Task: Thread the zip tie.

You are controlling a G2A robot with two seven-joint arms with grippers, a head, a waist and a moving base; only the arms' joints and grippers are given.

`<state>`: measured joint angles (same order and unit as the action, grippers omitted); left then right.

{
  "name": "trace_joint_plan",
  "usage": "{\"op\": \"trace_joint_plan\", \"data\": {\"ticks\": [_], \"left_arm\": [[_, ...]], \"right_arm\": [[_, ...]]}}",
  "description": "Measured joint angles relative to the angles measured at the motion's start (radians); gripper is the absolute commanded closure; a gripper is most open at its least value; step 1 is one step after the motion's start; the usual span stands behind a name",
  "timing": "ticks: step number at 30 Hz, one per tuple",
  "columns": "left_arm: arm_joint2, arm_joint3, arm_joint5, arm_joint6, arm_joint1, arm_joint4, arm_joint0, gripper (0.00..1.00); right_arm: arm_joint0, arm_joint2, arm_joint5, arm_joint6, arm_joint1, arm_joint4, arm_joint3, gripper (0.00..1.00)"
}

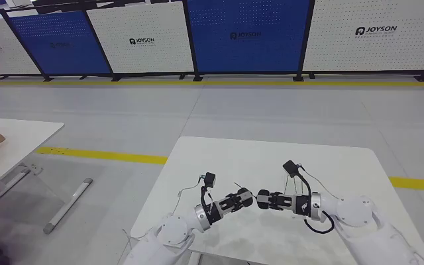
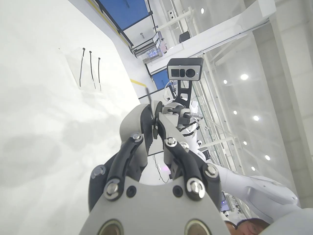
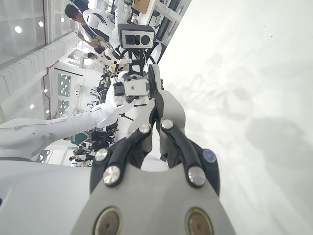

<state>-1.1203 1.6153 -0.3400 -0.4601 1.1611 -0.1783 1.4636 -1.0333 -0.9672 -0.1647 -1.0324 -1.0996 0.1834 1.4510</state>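
Above the near half of the table [image 1: 278,156], the two arms meet tip to tip, lifted off the surface. The left claw [image 2: 152,121] is slightly open around the zip tie [image 2: 148,96], whose thin black end pokes out past the fingers [image 2: 144,123] and slants up and away. From overhead the same strip [image 1: 237,185] juts from the left claw [image 1: 246,197] towards the far edge. The right claw [image 3: 156,113] is pressed closed, nose to nose with the other; whether it pinches part of the tie I cannot tell, since the pads hide the gap. Holding the tie in the air between both arms probably keeps the strap free to bend, so that the tail can be steered into the head without dragging on the table. The close meeting suggests the threading is in hand but not yet finished.

Farther out on the white, glossy table, three spare ties [image 2: 91,68] lie side by side on a clear sheet [image 2: 73,62], well apart from the claws.

Beyond the table lies a pale grey floor [image 1: 199,106] crossed by a yellow line [image 1: 99,156], with a second table [image 1: 26,132] off to one side. Blue and white perforated panels [image 1: 248,36] close off the back.
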Motion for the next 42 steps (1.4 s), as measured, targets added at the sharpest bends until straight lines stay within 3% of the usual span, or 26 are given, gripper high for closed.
{"op": "trace_joint_plan", "data": {"ticks": [11, 14, 18, 25, 27, 34, 41, 42], "left_arm": [[0.001, 0.001, 0.000, -0.001, 0.002, 0.011, 0.003, 1.00], [0.001, 0.002, 0.000, -0.002, 0.002, 0.013, 0.004, 0.83], [0.000, 0.004, 0.000, -0.002, 0.003, 0.013, 0.005, 0.76], [0.003, -0.002, 0.000, 0.001, 0.004, 0.016, 0.001, 0.80], [0.004, -0.003, 0.000, 0.002, 0.005, 0.016, 0.000, 0.89], [0.004, -0.002, 0.000, 0.002, 0.006, 0.014, -0.001, 1.00], [0.003, -0.003, 0.000, 0.001, 0.006, 0.012, -0.001, 1.00], [0.003, -0.003, 0.000, 0.000, 0.006, 0.013, -0.001, 0.96]], "right_arm": [[0.000, 0.000, 0.000, 0.000, 0.000, 0.000, 0.000, 1.00], [0.000, 0.000, 0.000, 0.000, 0.000, 0.000, 0.000, 1.00], [0.000, 0.000, 0.000, 0.000, 0.000, 0.000, 0.000, 1.00], [0.000, 0.000, 0.000, 0.000, 0.000, 0.000, 0.000, 1.00], [0.000, 0.000, 0.000, 0.000, 0.000, 0.000, 0.000, 1.00], [0.000, 0.000, 0.000, 0.000, 0.000, 0.000, 0.000, 1.00], [0.000, 0.000, 0.000, 0.000, 0.000, 0.000, 0.000, 1.00], [0.000, 0.000, 0.000, 0.000, 0.000, 0.000, 0.000, 1.00]]}}
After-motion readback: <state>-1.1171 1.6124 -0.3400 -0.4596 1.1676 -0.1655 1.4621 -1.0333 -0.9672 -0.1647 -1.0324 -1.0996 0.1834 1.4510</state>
